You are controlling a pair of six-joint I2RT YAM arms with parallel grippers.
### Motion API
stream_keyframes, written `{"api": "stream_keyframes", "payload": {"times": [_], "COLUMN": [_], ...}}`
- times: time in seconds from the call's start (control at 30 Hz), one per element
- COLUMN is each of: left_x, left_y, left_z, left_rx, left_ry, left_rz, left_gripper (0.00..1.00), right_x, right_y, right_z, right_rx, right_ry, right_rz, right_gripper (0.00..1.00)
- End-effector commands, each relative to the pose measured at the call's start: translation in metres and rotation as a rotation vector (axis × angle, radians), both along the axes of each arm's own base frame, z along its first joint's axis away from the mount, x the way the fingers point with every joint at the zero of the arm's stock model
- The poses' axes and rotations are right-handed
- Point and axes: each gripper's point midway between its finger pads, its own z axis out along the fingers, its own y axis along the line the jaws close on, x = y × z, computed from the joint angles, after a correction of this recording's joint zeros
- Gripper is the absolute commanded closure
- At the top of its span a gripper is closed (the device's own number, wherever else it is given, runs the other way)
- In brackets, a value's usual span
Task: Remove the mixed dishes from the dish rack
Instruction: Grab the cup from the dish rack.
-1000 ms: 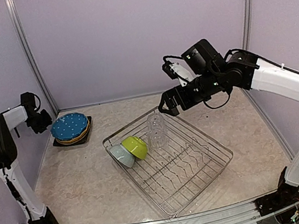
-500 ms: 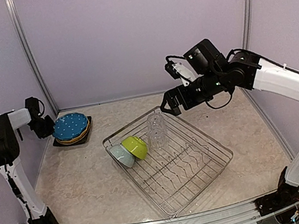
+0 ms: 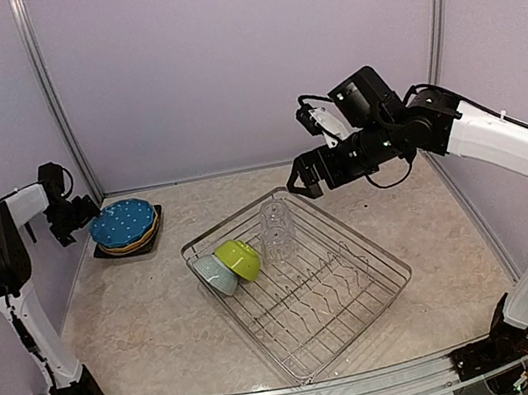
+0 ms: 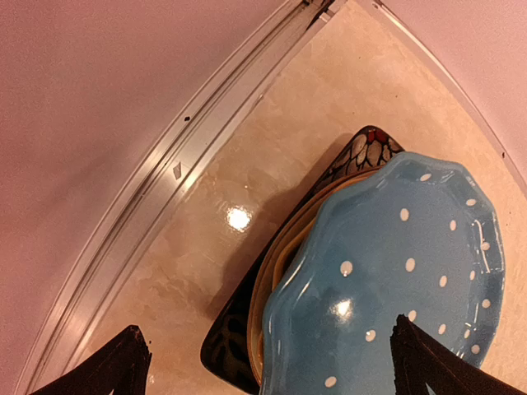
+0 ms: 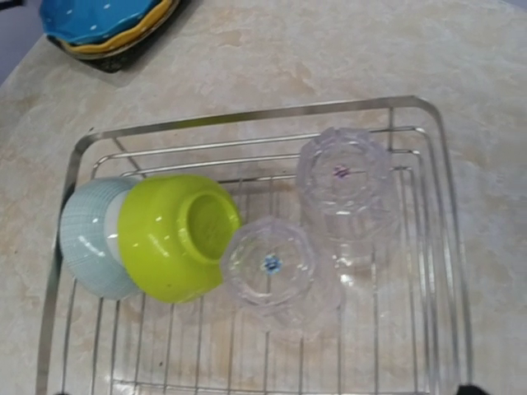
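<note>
blue-dotted plate [image 4: 387, 288] topping stack on black square plate [image 4: 233, 341], jaws spread wide, beige tabletop [image 4: 272, 156]

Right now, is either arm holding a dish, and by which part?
Nothing is held. The left gripper is open close by the blue-dotted plate on its stack; the right gripper is open above the glasses in the dish rack, touching none.

- The dish rack [image 3: 334, 299] sits askew in the middle of the table [image 3: 430, 220].
- Two bowls lie on their sides in the rack's left corner, with the left bowl [image 3: 214, 276] touching the right bowl [image 3: 240, 258].
- Two glasses stand upside down just right of the bowls. The near glass [image 3: 277, 246] is beside the right bowl, and the far glass [image 3: 275, 214] is behind it.
- A stack of plates sits at the table's far left, well apart from the rack, with the top plate [image 3: 123, 222] uppermost and the square plate [image 3: 153, 242] at the bottom.
</note>
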Motion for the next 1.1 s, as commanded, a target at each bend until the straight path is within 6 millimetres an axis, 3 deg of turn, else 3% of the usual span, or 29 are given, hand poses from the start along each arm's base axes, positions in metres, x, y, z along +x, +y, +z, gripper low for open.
{"api": "stream_keyframes", "payload": {"times": [0.0,0.17,0.33,0.43,0.5,0.63,0.8,0.93,1.07], "left_x": [-0.01,-0.028,-0.049,-0.063,-0.073,-0.088,-0.114,-0.134,-0.15], "left_y": [0.011,0.005,-0.014,-0.04,-0.061,-0.11,-0.179,-0.208,-0.22], "left_z": [0.073,0.127,0.187,0.216,0.225,0.221,0.201,0.187,0.183], "left_rx": [0.08,0.05,-0.003,-0.093,-0.139,-0.118,-0.106,-0.097,-0.116], "left_ry": [-0.086,-0.194,-0.336,-0.41,-0.413,-0.353,-0.303,-0.264,-0.248], "left_rz": [0.075,0.11,0.067,-0.012,-0.084,-0.243,-0.464,-0.494,-0.457], "left_gripper": [0.01,0.01,0.01,0.01,0.01,0.01,0.01,0.01,0.01], "right_x": [0.012,0.029,0.037,0.038,0.036,0.035,0.028,0.031,0.04], "right_y": [-0.016,-0.039,-0.055,-0.058,-0.063,-0.075,-0.063,-0.055,-0.035], "right_z": [0.022,0.034,0.045,0.06,0.069,0.065,0.029,0.004,-0.019], "right_rx": [0.032,-0.016,-0.045,0.002,0.05,0.039,-0.105,-0.165,-0.185], "right_ry": [-0.042,-0.091,-0.154,-0.232,-0.278,-0.255,-0.157,-0.138,-0.087], "right_rz": [-0.059,-0.202,-0.261,-0.267,-0.273,-0.285,-0.131,-0.063,0.003], "right_gripper": [0.01,0.01,0.01,0.01,0.01,0.01,0.01,0.01,0.01]}}
